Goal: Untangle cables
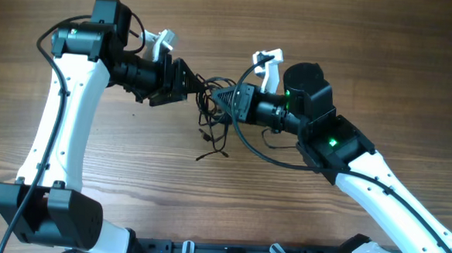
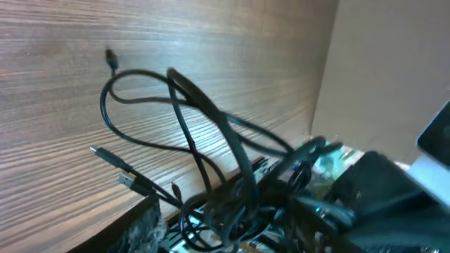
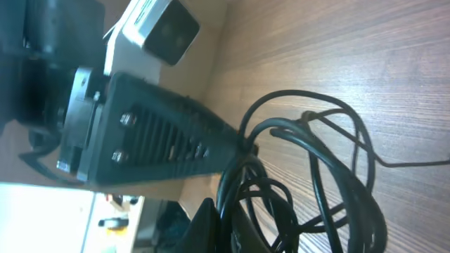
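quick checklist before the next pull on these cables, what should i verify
1. Right claw shut: ok.
2. Right claw pinching a cord: cannot tell; the cables bunch at its tip.
3. Left claw closed on a cord: not yet; it is still partly open.
4. Cables separated: not ok; loops cross in one tangle.
5. Plug ends clear of both claws: ok, two show free in the left wrist view.
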`<state>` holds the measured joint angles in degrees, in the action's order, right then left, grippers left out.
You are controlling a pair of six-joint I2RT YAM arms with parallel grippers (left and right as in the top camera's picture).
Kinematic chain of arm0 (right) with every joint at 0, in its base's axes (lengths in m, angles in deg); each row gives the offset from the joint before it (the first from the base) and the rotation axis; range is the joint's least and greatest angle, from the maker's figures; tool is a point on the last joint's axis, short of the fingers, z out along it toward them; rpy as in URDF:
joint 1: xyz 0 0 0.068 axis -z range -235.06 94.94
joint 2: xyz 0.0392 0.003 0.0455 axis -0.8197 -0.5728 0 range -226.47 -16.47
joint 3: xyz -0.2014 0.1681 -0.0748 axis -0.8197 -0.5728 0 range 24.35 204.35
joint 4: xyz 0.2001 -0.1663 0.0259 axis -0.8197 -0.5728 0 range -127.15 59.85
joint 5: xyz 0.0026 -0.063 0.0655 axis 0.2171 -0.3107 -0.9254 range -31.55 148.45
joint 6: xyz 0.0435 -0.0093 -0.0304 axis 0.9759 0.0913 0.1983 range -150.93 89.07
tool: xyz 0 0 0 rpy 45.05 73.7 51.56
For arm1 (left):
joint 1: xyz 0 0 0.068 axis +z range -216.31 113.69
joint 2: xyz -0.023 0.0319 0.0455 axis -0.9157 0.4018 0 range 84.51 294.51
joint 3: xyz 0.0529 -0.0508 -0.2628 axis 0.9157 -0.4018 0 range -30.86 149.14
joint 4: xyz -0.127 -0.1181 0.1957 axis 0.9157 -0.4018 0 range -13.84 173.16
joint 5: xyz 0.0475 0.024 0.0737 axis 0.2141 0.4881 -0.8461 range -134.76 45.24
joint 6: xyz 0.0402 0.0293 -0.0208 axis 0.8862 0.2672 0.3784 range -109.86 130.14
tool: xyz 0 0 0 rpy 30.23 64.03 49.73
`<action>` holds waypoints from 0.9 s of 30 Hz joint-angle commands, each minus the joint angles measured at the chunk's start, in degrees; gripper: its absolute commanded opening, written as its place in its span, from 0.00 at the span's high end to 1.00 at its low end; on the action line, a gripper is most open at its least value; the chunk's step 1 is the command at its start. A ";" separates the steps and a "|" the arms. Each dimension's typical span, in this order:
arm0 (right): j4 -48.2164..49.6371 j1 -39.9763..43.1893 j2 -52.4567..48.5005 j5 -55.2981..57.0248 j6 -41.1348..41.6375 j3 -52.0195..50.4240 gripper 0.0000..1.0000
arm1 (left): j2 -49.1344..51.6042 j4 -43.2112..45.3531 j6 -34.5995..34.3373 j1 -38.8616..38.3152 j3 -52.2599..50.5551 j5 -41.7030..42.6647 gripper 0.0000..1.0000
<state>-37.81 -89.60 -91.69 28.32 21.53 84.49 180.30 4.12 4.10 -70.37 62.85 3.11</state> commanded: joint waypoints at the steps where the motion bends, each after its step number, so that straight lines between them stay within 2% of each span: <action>1: 0.31 0.13 -0.44 -3.43 -4.48 0.92 0.96 | -0.11 1.79 -8.07 0.48 0.04 0.28 0.43; 8: 0.59 0.11 -0.44 -3.41 -6.01 0.92 0.96 | -0.11 1.55 -15.54 2.84 0.04 0.37 0.49; 11: 0.59 0.07 -0.44 -3.43 -6.60 0.92 0.96 | -0.11 1.42 -18.14 2.40 0.04 1.49 0.59; 16: 0.66 -0.11 -0.44 -4.76 -7.45 0.92 0.96 | -0.11 1.29 -18.47 2.40 0.04 3.89 0.60; 22: 1.03 -0.42 -0.44 -6.16 -7.56 0.92 0.96 | -0.11 1.25 -18.47 2.40 0.04 6.32 0.75; 27: 1.25 -0.42 -0.44 -6.23 -7.48 0.92 0.96 | -0.11 0.85 -18.45 2.29 0.04 6.32 0.79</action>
<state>-37.33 -89.78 -91.69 23.51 15.22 84.49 180.30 5.17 -14.26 -67.79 62.85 8.12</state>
